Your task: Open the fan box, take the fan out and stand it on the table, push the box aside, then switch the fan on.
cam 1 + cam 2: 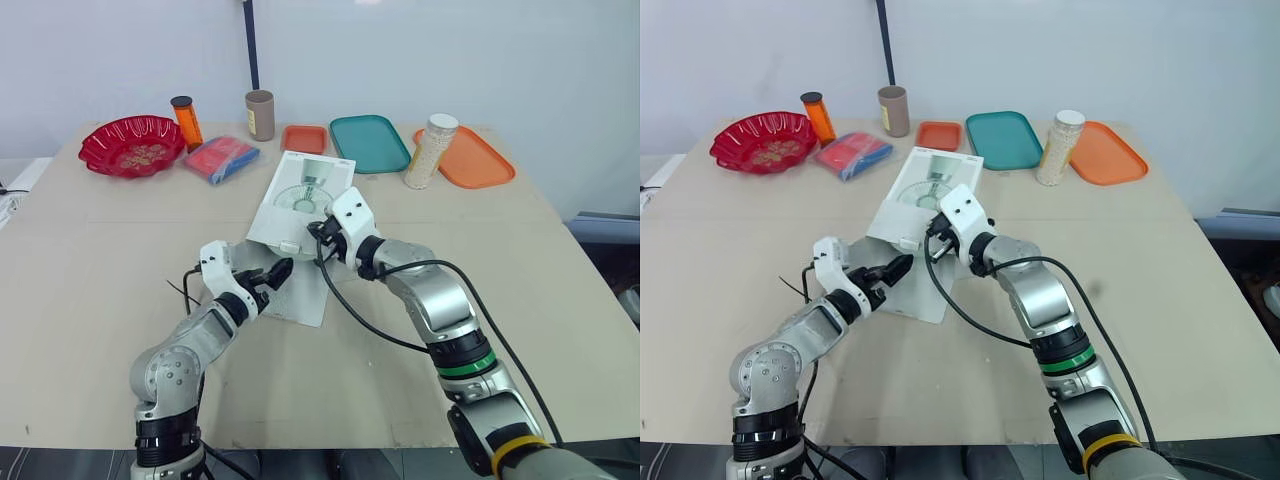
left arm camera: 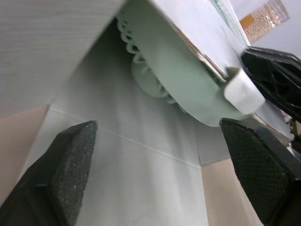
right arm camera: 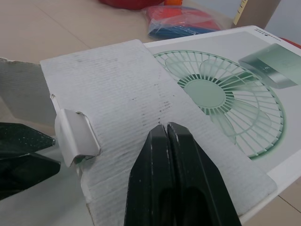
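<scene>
I am pinning the flap (image 3: 117,89) back on the box (image 1: 300,185) on the table (image 1: 100,260), my right claw (image 3: 167,126) closed together. My left claw (image 1: 275,272) is gaping at the box's mouth. I should be gripping the fan (image 2: 174,80) squarely by its rim.

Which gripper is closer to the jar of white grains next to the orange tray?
Right. The right gripper is over the fan box, on the side toward the jar; the left gripper is at the box's near open end, farther away.

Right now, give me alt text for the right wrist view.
The right gripper, jaws shut, rests on the opened flap of the fan box, folded back over its printed fan picture. A red-and-blue packet lies beyond.
</scene>
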Controlling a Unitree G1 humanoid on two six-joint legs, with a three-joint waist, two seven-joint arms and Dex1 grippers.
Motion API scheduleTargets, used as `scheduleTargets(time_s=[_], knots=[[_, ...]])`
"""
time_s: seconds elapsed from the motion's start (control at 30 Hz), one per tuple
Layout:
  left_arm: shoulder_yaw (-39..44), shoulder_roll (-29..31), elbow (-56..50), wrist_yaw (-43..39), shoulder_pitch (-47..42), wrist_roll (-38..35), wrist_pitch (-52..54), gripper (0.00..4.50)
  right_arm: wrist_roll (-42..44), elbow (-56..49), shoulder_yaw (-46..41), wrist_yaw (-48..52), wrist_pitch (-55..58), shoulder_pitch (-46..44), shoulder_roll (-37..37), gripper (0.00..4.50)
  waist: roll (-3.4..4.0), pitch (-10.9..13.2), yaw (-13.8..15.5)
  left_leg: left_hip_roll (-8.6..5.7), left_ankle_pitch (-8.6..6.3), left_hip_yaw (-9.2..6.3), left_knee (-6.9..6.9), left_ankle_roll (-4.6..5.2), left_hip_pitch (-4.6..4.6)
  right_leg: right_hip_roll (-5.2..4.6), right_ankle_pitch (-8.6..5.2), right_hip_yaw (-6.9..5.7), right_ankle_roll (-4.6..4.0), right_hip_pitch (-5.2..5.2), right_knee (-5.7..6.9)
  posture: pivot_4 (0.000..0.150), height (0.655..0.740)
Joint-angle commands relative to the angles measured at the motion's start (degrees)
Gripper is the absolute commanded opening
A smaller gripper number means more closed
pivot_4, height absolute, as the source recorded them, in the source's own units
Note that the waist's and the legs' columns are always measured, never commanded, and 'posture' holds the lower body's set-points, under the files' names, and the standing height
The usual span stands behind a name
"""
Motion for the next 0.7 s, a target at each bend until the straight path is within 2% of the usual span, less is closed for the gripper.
scheduleTargets(time_s=[0.03, 0.43, 0.7], knots=[[0.0, -0.5, -0.1, 0.3, -1.5, -0.7, -1.7, 4.28, -1.1, 1.9, 0.5, -0.2, 0.6, 0.4, -0.1, 0.0, -0.01, 0.0, 0.0, 0.0, 0.01, 0.0, 0.0, -0.01, 0.0, 0.0, 0.0, 0.0, 0.0, 0.0, 0.0, 0.15, 0.74], [1.2, -4.0, 3.7, 0.3, -3.1, -2.1, -6.3, 4.28, -1.9, 2.9, 0.4, 0.1, -0.7, 0.8, -0.3, 0.0, -0.02, 0.0, 0.0, -0.02, 0.04, -0.01, 0.0, -0.07, -0.01, -0.01, 0.02, 0.01, 0.04, 0.02, -0.03, 0.15, 0.74], [0.4, -4.7, 4.0, -1.4, -2.7, -5.5, -6.4, 4.28, -2.2, 2.9, 0.6, 0.5, -1.0, 1.2, -0.9, 0.0, -0.02, 0.0, 0.0, -0.03, 0.04, -0.01, 0.0, -0.07, -0.02, -0.01, 0.01, 0.01, 0.05, 0.03, -0.04, 0.15, 0.74]])
